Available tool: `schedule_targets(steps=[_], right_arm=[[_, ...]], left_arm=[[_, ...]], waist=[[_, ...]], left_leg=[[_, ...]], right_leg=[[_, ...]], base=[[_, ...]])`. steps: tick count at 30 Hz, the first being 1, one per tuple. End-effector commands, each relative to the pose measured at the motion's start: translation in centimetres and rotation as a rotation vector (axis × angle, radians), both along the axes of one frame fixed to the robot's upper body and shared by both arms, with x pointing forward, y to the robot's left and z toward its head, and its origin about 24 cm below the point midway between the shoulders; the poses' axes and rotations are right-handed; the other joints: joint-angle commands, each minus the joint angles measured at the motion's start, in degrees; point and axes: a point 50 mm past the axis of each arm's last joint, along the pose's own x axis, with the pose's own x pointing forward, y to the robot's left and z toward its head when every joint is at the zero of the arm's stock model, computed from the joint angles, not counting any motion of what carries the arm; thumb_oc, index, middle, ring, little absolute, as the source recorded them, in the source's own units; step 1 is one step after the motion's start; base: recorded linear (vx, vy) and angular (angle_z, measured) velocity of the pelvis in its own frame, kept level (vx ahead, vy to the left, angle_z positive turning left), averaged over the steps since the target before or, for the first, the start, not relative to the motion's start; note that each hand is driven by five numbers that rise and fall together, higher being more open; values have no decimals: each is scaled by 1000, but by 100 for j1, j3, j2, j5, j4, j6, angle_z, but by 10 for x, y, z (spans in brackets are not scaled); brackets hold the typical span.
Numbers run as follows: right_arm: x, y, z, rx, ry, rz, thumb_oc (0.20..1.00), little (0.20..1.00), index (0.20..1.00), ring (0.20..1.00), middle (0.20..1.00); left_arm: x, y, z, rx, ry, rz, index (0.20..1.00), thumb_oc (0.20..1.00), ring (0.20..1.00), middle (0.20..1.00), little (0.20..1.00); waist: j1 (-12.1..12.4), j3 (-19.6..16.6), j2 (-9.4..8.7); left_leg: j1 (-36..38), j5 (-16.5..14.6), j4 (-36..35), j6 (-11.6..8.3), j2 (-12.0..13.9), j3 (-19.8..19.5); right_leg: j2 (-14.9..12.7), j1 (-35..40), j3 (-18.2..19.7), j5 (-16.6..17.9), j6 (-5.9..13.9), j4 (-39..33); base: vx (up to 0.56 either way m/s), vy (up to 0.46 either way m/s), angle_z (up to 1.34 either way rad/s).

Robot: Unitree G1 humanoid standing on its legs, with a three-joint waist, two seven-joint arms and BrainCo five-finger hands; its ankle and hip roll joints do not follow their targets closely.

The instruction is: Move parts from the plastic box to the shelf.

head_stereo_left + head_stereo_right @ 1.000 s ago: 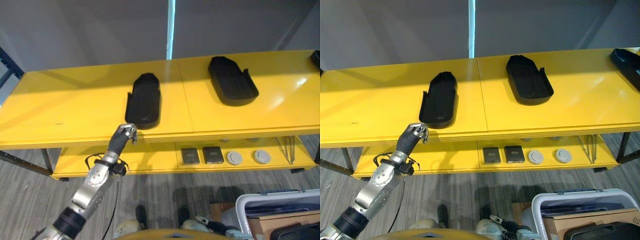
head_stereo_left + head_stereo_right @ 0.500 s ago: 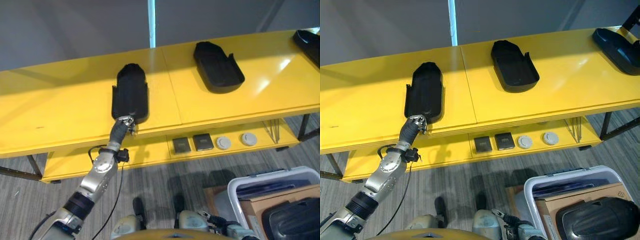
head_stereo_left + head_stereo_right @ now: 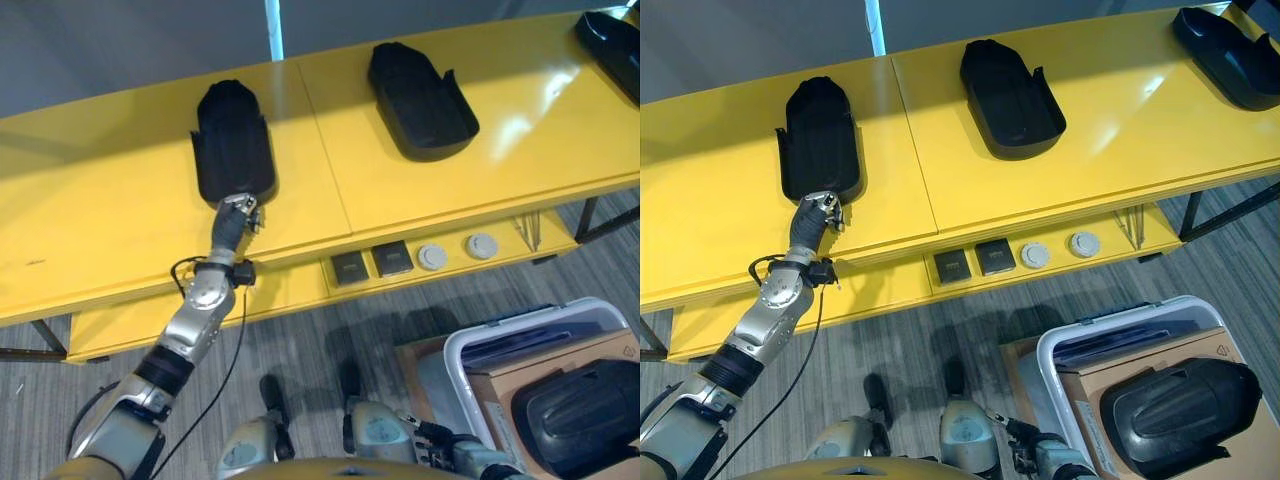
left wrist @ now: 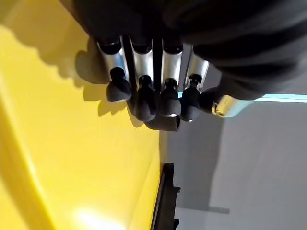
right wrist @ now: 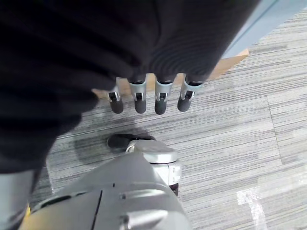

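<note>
Your left hand (image 3: 818,213), fingers curled and seemingly empty, sits at the near end of the black part (image 3: 819,139) on the shelf (image 3: 730,200). That part's long axis runs straight away from it. The next part (image 3: 1180,408) waits in the plastic box (image 3: 1060,352), nearer your right hand (image 5: 148,98), which hangs relaxed.

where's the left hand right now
In the eye views, the left hand is over the yellow shelf, at the near end of the leftmost black part.
</note>
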Motion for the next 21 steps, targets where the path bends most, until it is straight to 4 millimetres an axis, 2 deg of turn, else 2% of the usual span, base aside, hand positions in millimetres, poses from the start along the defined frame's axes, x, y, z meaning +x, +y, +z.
schedule_targets(steps=[1, 9, 12, 14, 15, 17, 18, 19, 21], right_arm=[[-16, -1, -4, -16, 79, 77, 1000, 1000, 1000, 1000, 1000], [-23, -3, -6, -16, 93, 62, 1000, 1000, 1000, 1000, 1000], [-26, -3, -7, -12, 98, 41, 1000, 1000, 1000, 1000, 1000], [-29, -3, -8, -10, 101, 21, 1000, 1000, 1000, 1000, 1000], [-29, -3, -8, -10, 101, 21, 1000, 1000, 1000, 1000, 1000], [-28, -3, -8, -17, 95, 7, 1000, 1000, 1000, 1000, 1000], [-25, -2, -8, -15, 88, -26, 1000, 1000, 1000, 1000, 1000], [-23, -1, -8, -12, 84, -36, 1000, 1000, 1000, 1000, 1000], [-18, 0, -7, -5, 74, -45, 1000, 1000, 1000, 1000, 1000]], left_arm=[[14, 3, 24, -23, -107, 41, 200, 200, 200, 200, 200], [12, 10, 21, 19, -120, 35, 200, 200, 200, 200, 200], [2, 9, 20, 18, -139, 21, 200, 200, 200, 200, 200], [-15, 8, 16, 82, -158, 0, 200, 200, 200, 200, 200], [-16, 9, 16, 83, -157, 1, 200, 200, 200, 200, 200], [-30, 10, 12, 101, -179, 9, 200, 200, 200, 200, 200], [-44, 14, 8, 114, -202, 41, 765, 765, 765, 765, 765], [-48, 15, 6, 113, -209, 57, 1000, 1000, 1000, 1000, 1000], [-55, 19, 2, 129, -213, 109, 1000, 1000, 1000, 1000, 1000]], waist=[[-13, -59, -97], [38, -219, -109], [123, -333, -100], [291, -491, -76], [296, -498, -77], [434, -587, -67], [600, -677, -72], [648, -699, -77], [736, -736, -91]], left_leg=[[96, -570, -44, -387, 492, -166], [207, -600, -44, -416, 502, -115], [272, -633, -44, -416, 496, -108], [348, -661, -44, -413, 474, -130], [352, -663, -44, -412, 473, -131], [415, -715, -44, -386, 446, -151], [482, -773, -44, -349, 415, -191], [500, -791, -44, -337, 405, -207], [543, -820, -44, -313, 384, -244]], right_leg=[[-125, 115, 227, -748, 168, 17], [-131, 241, 161, -793, 187, 11], [-149, 341, 81, -839, 195, 11], [-183, 481, -47, -884, 192, 11], [-184, 488, -54, -887, 192, 11], [-220, 596, -165, -922, 180, 11], [-248, 731, -285, -966, 156, 11], [-255, 769, -322, -980, 153, 11], [-269, 841, -384, -996, 154, 11]], base=[[0, 0, 0], [-16, -2, -1], [-52, 11, 0], [-110, 40, 1], [-120, 46, 3], [-188, 60, 13], [-200, 50, 17], [-165, 31, 14], [-82, 7, 6]])
